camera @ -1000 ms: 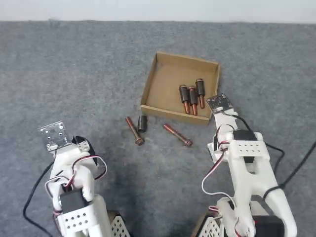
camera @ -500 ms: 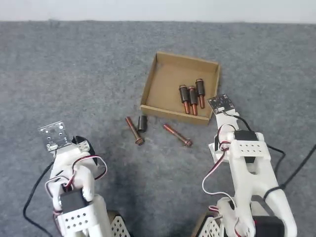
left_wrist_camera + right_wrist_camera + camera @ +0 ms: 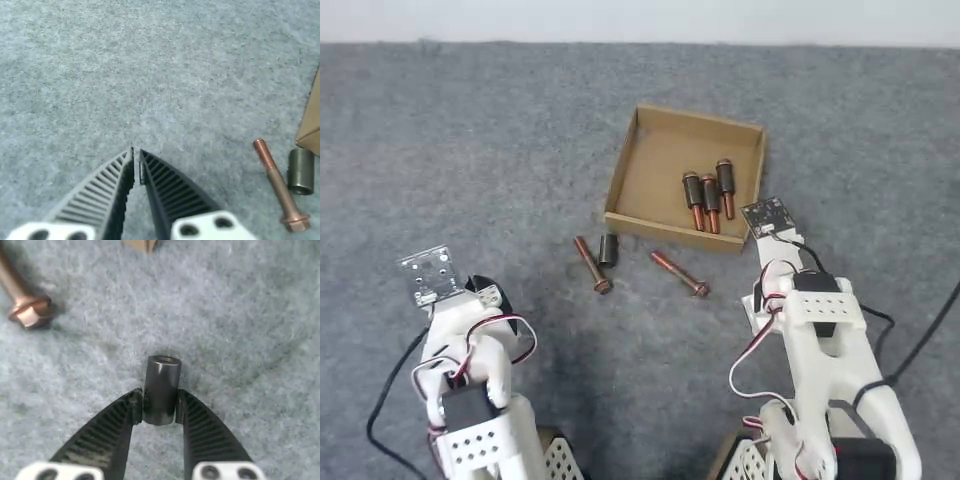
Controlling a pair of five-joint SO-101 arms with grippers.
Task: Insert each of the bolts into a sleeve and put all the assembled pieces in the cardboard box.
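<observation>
Jaws of the right gripper (image 3: 159, 398) are partly open around a sleeve (image 3: 161, 385) near a loose bolt (image 3: 26, 310); those of the left gripper (image 3: 136, 154) are closed, empty. The sleeve's bore should be aligned with the shank.

Glossy metal sleeve (image 3: 160, 390), rough grey carpet (image 3: 250, 315)

1. Grey carpeted tabletop (image 3: 470, 130), seen from above.
2. Open cardboard box (image 3: 645, 185) at centre, holding three sleeved bolts (image 3: 710, 200) side by side.
3. Just in front: left bolt (image 3: 591, 264), sleeve (image 3: 609, 249) beside it, right bolt (image 3: 680, 273).
4. White left arm (image 3: 470, 370) and right arm (image 3: 820, 330) nearest.
</observation>
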